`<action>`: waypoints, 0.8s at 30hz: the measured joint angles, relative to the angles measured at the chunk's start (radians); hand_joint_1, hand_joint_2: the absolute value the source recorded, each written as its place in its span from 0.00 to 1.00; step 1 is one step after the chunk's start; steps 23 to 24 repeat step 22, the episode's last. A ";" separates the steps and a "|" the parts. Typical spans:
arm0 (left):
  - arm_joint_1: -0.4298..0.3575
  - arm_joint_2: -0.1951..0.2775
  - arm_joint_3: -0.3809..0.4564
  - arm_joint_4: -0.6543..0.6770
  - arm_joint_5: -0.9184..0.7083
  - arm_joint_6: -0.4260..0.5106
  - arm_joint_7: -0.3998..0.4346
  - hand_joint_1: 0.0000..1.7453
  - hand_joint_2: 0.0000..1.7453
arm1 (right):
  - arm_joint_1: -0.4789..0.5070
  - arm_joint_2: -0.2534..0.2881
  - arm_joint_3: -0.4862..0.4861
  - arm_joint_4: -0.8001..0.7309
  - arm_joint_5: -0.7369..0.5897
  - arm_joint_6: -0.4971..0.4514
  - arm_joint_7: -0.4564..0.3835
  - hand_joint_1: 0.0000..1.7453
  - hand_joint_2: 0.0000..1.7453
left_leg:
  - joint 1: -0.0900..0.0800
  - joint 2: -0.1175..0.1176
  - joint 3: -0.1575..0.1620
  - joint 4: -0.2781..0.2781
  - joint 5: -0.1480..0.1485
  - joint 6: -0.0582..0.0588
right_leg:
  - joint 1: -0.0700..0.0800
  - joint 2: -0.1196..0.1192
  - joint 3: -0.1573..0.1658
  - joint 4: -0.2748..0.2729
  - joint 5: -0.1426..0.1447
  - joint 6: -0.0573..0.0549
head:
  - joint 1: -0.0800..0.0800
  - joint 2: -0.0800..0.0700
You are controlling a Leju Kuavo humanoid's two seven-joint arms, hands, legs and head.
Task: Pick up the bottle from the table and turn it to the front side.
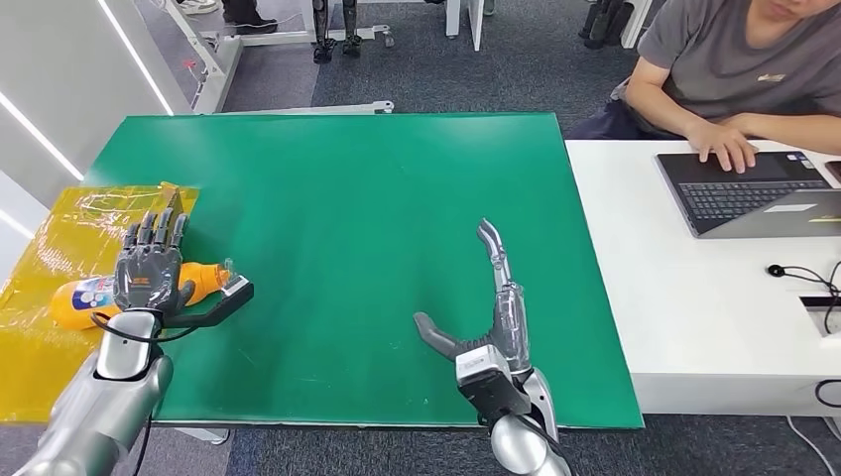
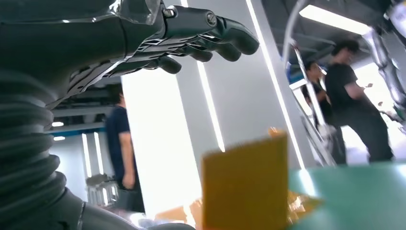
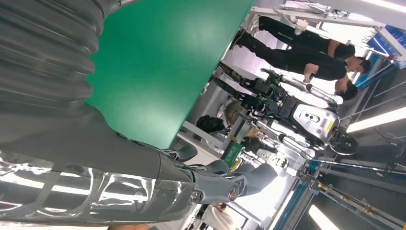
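An orange bottle (image 1: 81,297) with a white and blue label lies on its side on a yellow plastic sheet (image 1: 55,233) at the left edge of the green table (image 1: 377,198). Its cap end points right. My left hand (image 1: 154,263) hovers over the bottle's middle with fingers stretched forward and the thumb out beside the cap end, hiding the bottle's centre. In the left wrist view the fingers (image 2: 201,33) hold nothing. My right hand (image 1: 491,307) is open above the table's front edge, thumb spread wide, far from the bottle.
A white table (image 1: 635,297) adjoins on the right, with a laptop (image 1: 744,188) and a person typing on it. A raised corner of the yellow sheet (image 2: 244,187) stands just ahead of my left hand. People and another robot (image 3: 306,115) stand beyond the table.
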 joint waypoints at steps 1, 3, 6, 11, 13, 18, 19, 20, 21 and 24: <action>0.023 0.001 0.020 -0.048 -0.008 0.000 0.024 0.00 1.00 | 0.001 0.000 0.000 0.000 0.000 0.001 0.000 0.00 1.00 | 0.000 0.000 0.000 0.000 0.000 0.000 | 0.000 0.000 0.000 0.000 0.000 0.000 | 0.000 0.000; 0.071 0.004 0.067 -0.157 -0.015 0.001 0.066 0.00 1.00 | 0.005 0.000 0.001 0.000 -0.002 0.000 0.001 0.00 1.00 | 0.000 0.001 0.000 0.000 0.000 0.000 | 0.000 0.001 0.000 0.000 0.000 0.000 | 0.000 0.000; 0.136 0.003 0.147 -0.307 -0.014 0.001 0.050 0.00 1.00 | 0.014 0.000 0.006 -0.001 -0.005 -0.009 0.004 0.00 1.00 | 0.000 0.000 0.000 0.000 0.000 0.000 | 0.000 0.000 -0.001 0.000 -0.001 0.000 | 0.000 0.000; 0.184 -0.056 0.322 -0.498 0.072 0.001 -0.240 0.00 1.00 | 0.033 0.000 0.011 -0.011 -0.010 -0.025 0.004 0.00 1.00 | 0.000 0.000 -0.001 0.000 -0.001 0.000 | 0.000 0.000 -0.001 0.000 -0.001 0.000 | 0.000 0.000; 0.176 -0.117 0.441 -0.553 0.140 0.002 -0.478 0.00 1.00 | 0.037 0.000 0.014 -0.014 -0.010 -0.029 0.004 0.00 1.00 | 0.000 0.000 -0.001 0.000 0.000 0.000 | 0.000 0.000 -0.001 0.000 -0.001 0.000 | 0.000 0.000; 0.165 -0.229 0.642 -0.651 0.306 0.001 -0.688 0.00 1.00 | 0.040 0.000 0.018 -0.016 -0.010 -0.035 0.004 0.00 1.00 | 0.000 0.002 0.000 0.000 0.000 0.000 | 0.000 0.002 -0.001 -0.001 0.000 -0.001 | 0.000 0.000; 0.163 -0.245 0.650 -0.669 0.366 0.001 -0.687 0.00 1.00 | 0.040 0.000 0.019 -0.016 -0.011 -0.036 0.004 0.00 1.00 | 0.000 0.001 0.000 0.000 0.000 0.000 | 0.000 0.001 -0.001 -0.001 0.000 -0.001 | 0.000 0.000; 0.160 -0.262 0.651 -0.682 0.439 0.001 -0.687 0.00 1.00 | 0.039 0.000 0.021 -0.016 -0.013 -0.036 0.004 0.00 1.00 | 0.000 0.000 0.000 0.000 0.000 0.000 | 0.000 -0.001 -0.001 -0.001 0.000 -0.001 | 0.000 0.000; 0.154 -0.282 0.647 -0.691 0.530 0.001 -0.688 0.00 1.00 | 0.038 0.000 0.023 -0.016 -0.015 -0.036 0.004 0.00 1.00 | 0.000 -0.001 0.000 0.000 0.000 0.000 | 0.000 -0.002 -0.001 -0.001 0.000 -0.001 | 0.000 0.000; 0.151 -0.291 0.645 -0.694 0.575 0.001 -0.688 0.00 1.00 | 0.038 0.000 0.024 -0.015 -0.017 -0.036 0.004 0.00 1.00 | 0.000 -0.001 0.000 0.000 0.000 0.000 | 0.000 -0.002 -0.001 -0.001 0.000 -0.001 | 0.000 0.000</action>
